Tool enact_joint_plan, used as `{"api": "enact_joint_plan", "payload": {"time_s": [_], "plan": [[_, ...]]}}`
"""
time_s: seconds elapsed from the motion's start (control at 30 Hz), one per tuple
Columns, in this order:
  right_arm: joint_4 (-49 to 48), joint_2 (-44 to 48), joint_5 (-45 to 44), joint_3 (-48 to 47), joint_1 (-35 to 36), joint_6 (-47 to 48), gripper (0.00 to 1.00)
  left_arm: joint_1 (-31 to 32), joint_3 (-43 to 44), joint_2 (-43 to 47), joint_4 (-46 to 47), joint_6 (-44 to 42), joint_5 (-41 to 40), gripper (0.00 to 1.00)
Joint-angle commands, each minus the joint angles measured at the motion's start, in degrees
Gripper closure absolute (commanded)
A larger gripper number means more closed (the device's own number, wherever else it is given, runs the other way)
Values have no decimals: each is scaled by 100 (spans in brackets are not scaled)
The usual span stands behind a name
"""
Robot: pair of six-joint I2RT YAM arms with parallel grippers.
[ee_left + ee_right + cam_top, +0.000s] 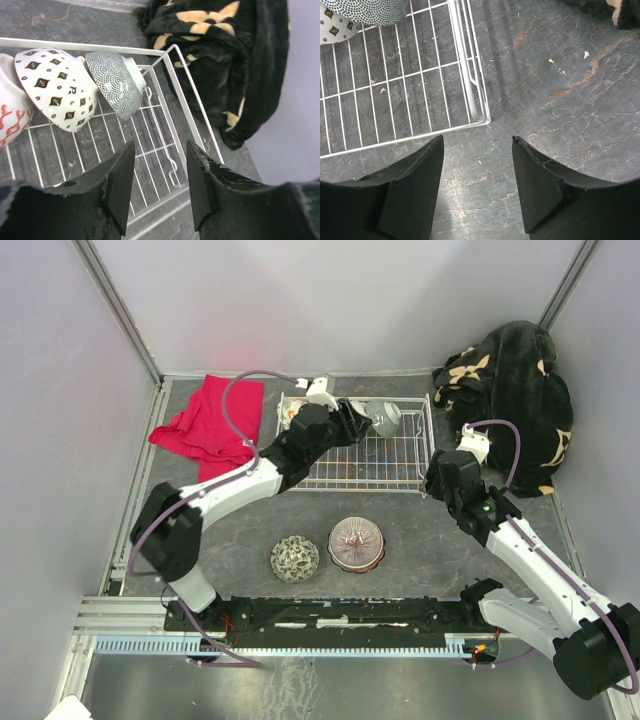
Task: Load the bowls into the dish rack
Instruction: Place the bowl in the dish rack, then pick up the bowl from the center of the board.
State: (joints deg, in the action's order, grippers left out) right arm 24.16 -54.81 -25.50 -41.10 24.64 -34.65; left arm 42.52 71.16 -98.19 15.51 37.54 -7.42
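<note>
The white wire dish rack (360, 488) stands at the back middle of the table. Three bowls lean on their sides in it: a red-and-white one (10, 115), a white one with black diamonds (57, 87) and a teal dotted one (117, 82). My left gripper (160, 150) hovers over the rack floor just in front of them, open and empty. My right gripper (477, 142) is open over bare table beside the rack's near right corner (482, 117). Two more bowls sit on the table in front of the rack, a gold-and-black one (295, 558) and a pink patterned one (357, 544).
A black blanket with tan patches (515, 400) is heaped at the back right, close to the rack's right side. A red cloth (210, 425) lies to the left of the rack. Grey walls close in the table on three sides.
</note>
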Motion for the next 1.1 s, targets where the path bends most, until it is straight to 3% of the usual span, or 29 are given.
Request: {"api": "enact_joint_plan", "payload": {"time_s": [0.0, 0.2, 0.27, 0.37, 0.83, 1.07], "plan": [[-166, 96, 33, -3, -22, -25, 34, 162, -417, 1143, -191, -551, -163, 46], [-111, 234, 119, -12, -22, -25, 30, 641, -456, 2038, -1333, -1082, -784, 40], [-29, 318, 185, -69, -29, -16, 28, 761, -513, 2355, -1677, -1186, -1048, 27], [-44, 571, 131, -2, -21, -5, 27, 832, -858, 2848, -1704, -1145, -1226, 19], [-102, 547, 211, 13, -27, 38, 22, 1904, -1886, 4022, -2411, -1108, -2377, 1], [-100, 427, 214, -21, -21, 73, 21, 2472, -2134, 4720, -3157, -723, -2745, 1]]}}
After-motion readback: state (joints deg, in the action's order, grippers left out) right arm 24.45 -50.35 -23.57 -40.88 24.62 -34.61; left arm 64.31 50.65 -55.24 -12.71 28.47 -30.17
